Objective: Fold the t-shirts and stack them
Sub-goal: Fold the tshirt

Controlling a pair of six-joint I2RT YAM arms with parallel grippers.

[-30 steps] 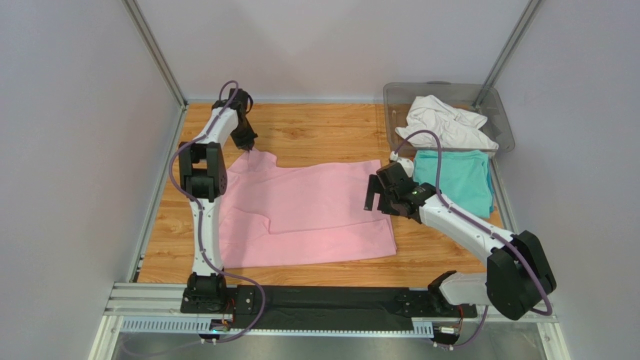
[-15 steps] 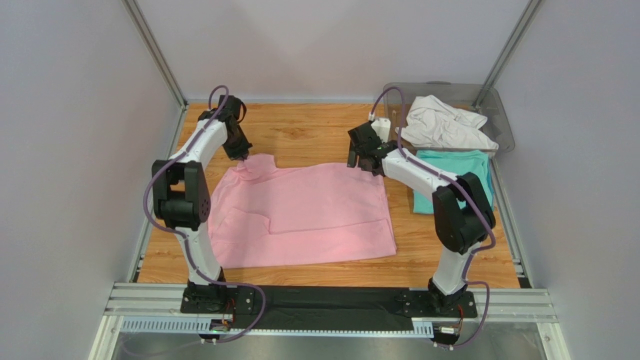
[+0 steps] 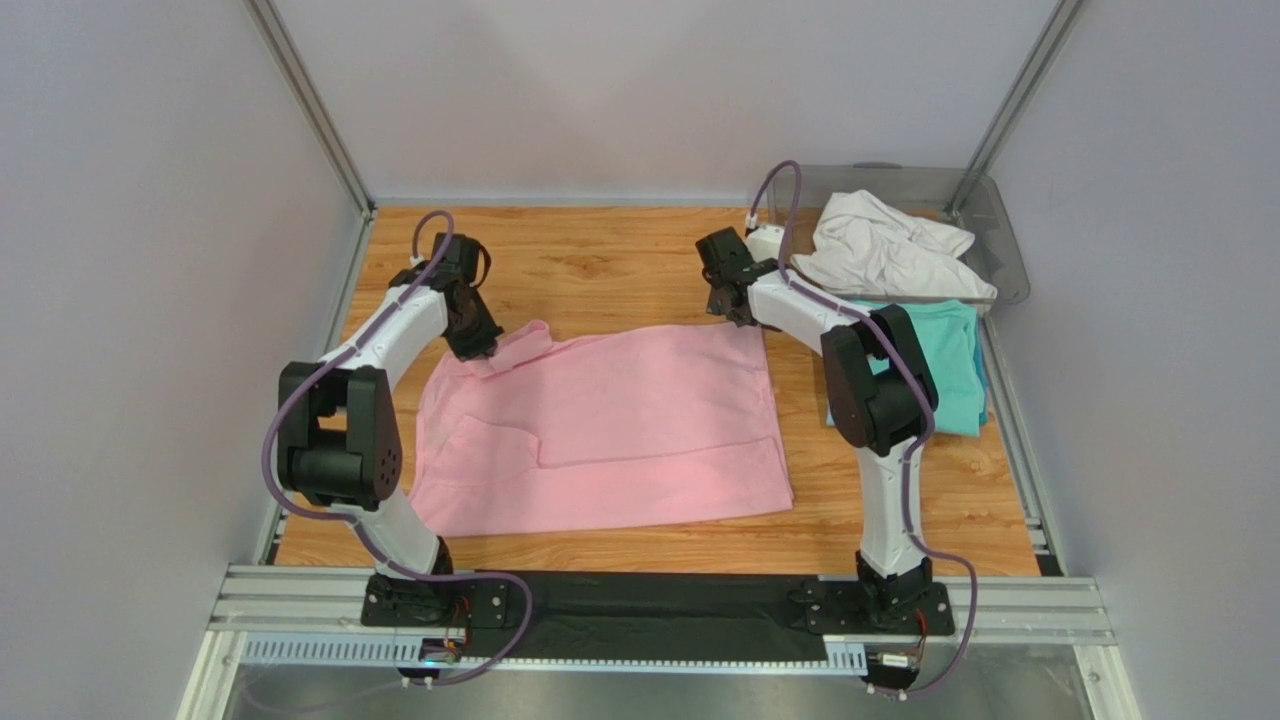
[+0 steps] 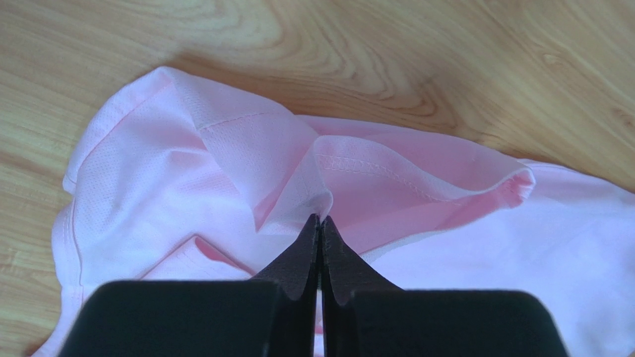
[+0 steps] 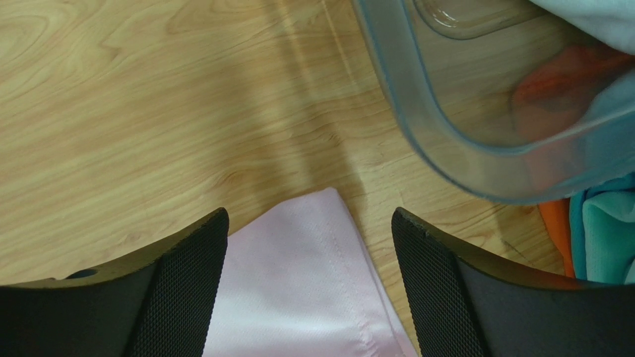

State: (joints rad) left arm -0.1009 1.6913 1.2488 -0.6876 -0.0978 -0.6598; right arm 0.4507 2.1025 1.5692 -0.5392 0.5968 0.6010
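Observation:
The light pink t-shirt (image 3: 601, 428) lies spread on the wooden table, partly folded. My left gripper (image 3: 478, 339) is shut on a fold of pink cloth (image 4: 298, 193) at the shirt's far left corner. My right gripper (image 3: 733, 308) is open above the shirt's far right corner (image 5: 305, 253), which lies between the two fingers. The teal t-shirt (image 3: 920, 360) lies folded at the right. The white t-shirt (image 3: 887, 248) lies crumpled in the bin.
A clear grey plastic bin (image 3: 999, 225) stands at the back right; its rim (image 5: 417, 119) is just beyond my right gripper. Grey walls and metal posts enclose the table. Bare wood (image 3: 616, 278) lies behind the pink shirt.
My right arm swung from beside the teal shirt to the pink shirt's far right corner. My left gripper drew the far left corner up and toward me, bunching the cloth.

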